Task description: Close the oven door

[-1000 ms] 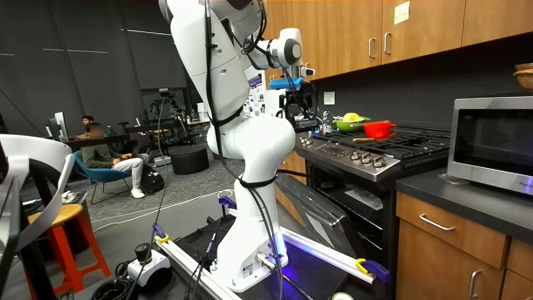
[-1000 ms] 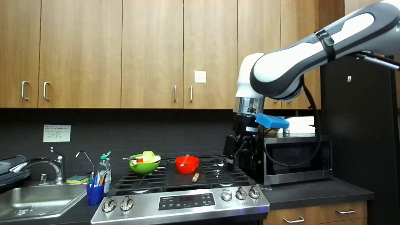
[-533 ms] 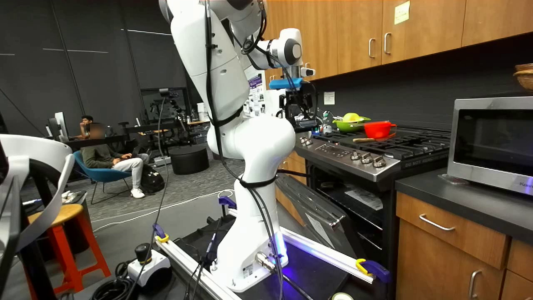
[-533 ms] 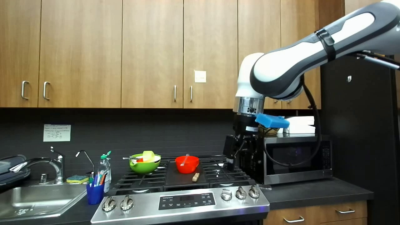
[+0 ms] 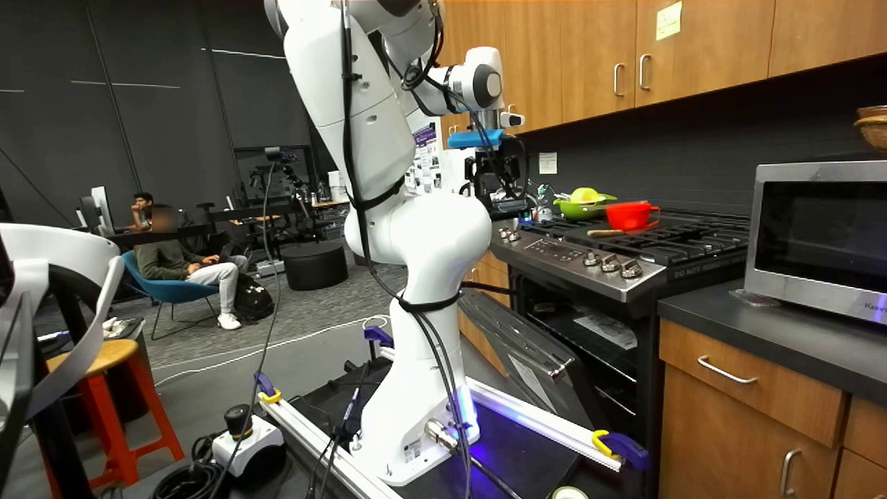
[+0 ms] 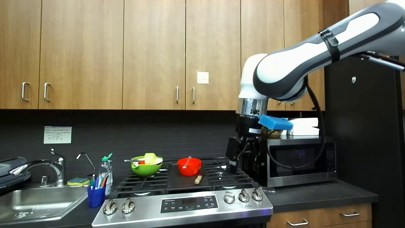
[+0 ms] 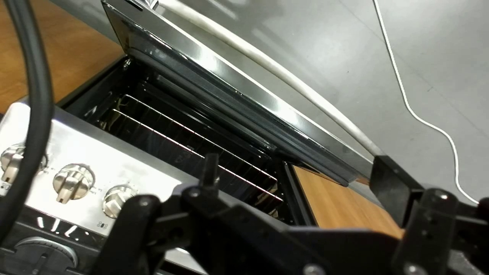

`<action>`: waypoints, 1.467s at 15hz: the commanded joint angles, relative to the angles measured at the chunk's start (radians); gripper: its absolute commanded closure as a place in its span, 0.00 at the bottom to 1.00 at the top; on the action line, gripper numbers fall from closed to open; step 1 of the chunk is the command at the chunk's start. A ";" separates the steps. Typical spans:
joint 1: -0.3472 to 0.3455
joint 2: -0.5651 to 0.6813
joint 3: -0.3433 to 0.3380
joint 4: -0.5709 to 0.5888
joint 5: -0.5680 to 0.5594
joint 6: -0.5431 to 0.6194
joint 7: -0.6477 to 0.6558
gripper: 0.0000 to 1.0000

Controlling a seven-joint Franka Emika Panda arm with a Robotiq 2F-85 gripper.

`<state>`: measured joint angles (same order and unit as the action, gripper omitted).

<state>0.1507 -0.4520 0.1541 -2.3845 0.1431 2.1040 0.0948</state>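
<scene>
The oven door [image 5: 530, 346] hangs partway open, tilted outward from the range. A pale sheet shows on it in an exterior view, and the robot base hides part of it. In the wrist view the door [image 7: 214, 82] slants across the top, with its long bar handle [image 7: 267, 61] on the outer side. My gripper [image 7: 296, 172] is open and empty, its black fingers wide apart. The right finger overlaps the handle's end in the picture; I see no clear contact. In both exterior views the gripper [image 5: 509, 208] [image 6: 242, 166] points down, above the door's height near the range front.
The range's control panel [image 6: 186, 204] with knobs juts out above the oven opening. A red bowl [image 6: 189, 167] and a green bowl [image 6: 146, 166] stand on the stovetop. A microwave [image 6: 300, 161] stands right of it. A metal rail [image 5: 540, 423] of the robot base lies near the door.
The arm, the gripper and the oven door have not visibly moved. A person far in the background has shifted a little.
</scene>
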 commanded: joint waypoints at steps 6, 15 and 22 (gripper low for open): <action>0.052 0.011 0.089 -0.025 0.046 -0.036 0.162 0.00; 0.071 0.053 0.135 -0.094 0.057 -0.093 0.281 0.00; 0.082 0.131 0.124 -0.081 0.129 -0.175 0.258 0.00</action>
<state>0.2259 -0.3552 0.2822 -2.4814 0.2400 1.9540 0.3618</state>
